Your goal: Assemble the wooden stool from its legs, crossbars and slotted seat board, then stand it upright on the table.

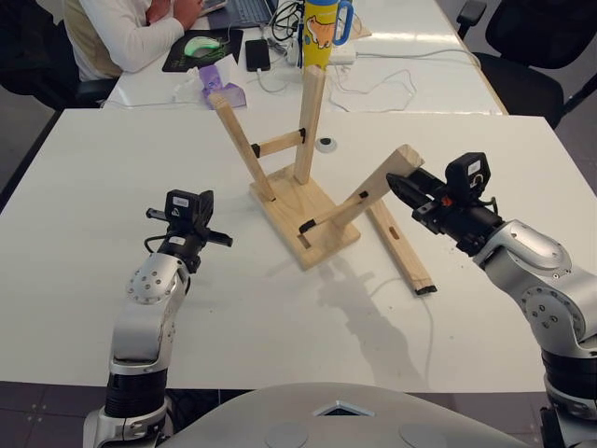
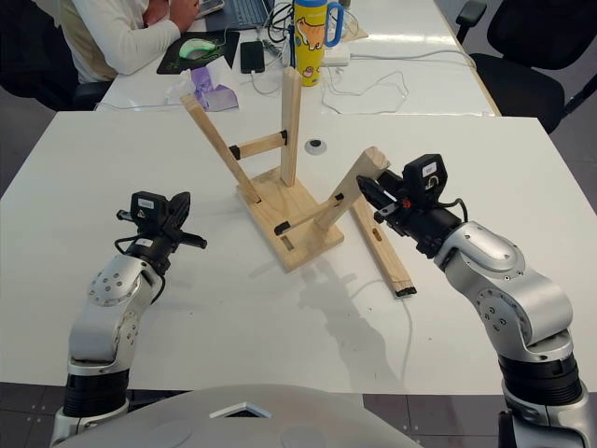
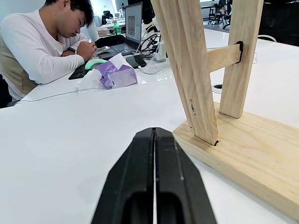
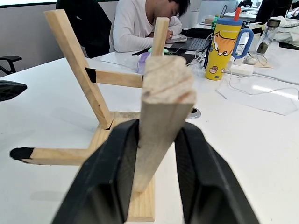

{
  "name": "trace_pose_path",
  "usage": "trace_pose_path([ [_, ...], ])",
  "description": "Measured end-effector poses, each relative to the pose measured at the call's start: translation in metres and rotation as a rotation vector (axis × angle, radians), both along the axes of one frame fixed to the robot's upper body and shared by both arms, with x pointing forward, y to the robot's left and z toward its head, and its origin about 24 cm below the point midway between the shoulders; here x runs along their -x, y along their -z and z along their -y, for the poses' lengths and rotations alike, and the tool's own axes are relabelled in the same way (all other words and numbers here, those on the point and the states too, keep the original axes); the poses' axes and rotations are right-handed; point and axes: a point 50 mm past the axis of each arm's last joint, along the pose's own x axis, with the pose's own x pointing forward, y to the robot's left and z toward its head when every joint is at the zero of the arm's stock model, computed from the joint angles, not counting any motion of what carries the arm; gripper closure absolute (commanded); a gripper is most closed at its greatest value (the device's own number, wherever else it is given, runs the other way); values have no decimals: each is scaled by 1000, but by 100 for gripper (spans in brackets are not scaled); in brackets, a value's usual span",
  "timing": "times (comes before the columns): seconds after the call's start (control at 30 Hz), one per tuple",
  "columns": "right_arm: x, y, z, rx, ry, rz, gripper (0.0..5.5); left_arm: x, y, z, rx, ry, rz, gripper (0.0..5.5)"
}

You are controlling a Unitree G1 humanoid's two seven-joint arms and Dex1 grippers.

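The slotted seat board (image 1: 322, 245) lies flat mid-table. Two legs (image 1: 240, 138) (image 1: 310, 119) stand in it, joined by a crossbar (image 1: 280, 143). My right gripper (image 1: 404, 187) is shut on the top of a third leg (image 1: 387, 175), which also stands in the board, leaning out to the right; the crossbar (image 1: 328, 221) fixed to it reaches the board's near corner. In the right wrist view the fingers (image 4: 110, 163) clamp this leg (image 4: 163, 107) from both sides. A fourth leg (image 1: 401, 245) lies on the table under my right arm. My left gripper (image 1: 217, 237) is shut and empty, left of the board; its fingers (image 3: 140, 177) point at the nearer leg (image 3: 187, 70).
A small black disc (image 1: 325, 144) sits on the table behind the stool. On the far table stand a yellow mug (image 1: 322, 28), a purple tissue pack (image 1: 224, 89), a phone and cables. Open white tabletop lies in front of the board and to its left.
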Motion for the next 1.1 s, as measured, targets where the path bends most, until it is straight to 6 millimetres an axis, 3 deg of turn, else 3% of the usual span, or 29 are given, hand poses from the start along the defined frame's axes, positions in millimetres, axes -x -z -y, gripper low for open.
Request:
trace_pose_path([
  [0.1,-4,-1,-3,-16,-1,-6,443,-1,-1,0,0,1,4,550],
  [0.13,-6,-2,-3,-21,5,-7,407,-1,-1,1,1,2,7,550],
  [0.3,-10,12,0,-6,42,-94,334,-2,-2,1,5,-1,12,550],
  [0.5,-12,12,4,-9,33,-111,334,-2,-2,1,0,-6,14,550],
  [0.63,-13,13,20,41,35,-141,334,-2,-1,1,-1,-7,13,550],
  [0.8,-6,45,62,158,123,-339,334,-2,-2,-2,-2,-16,15,550],
  [0.9,-2,55,66,208,116,-386,334,-2,-2,-2,-2,-16,14,550],
  [1.1,12,73,61,268,87,-481,245,-3,0,-2,-2,-14,8,550],
])
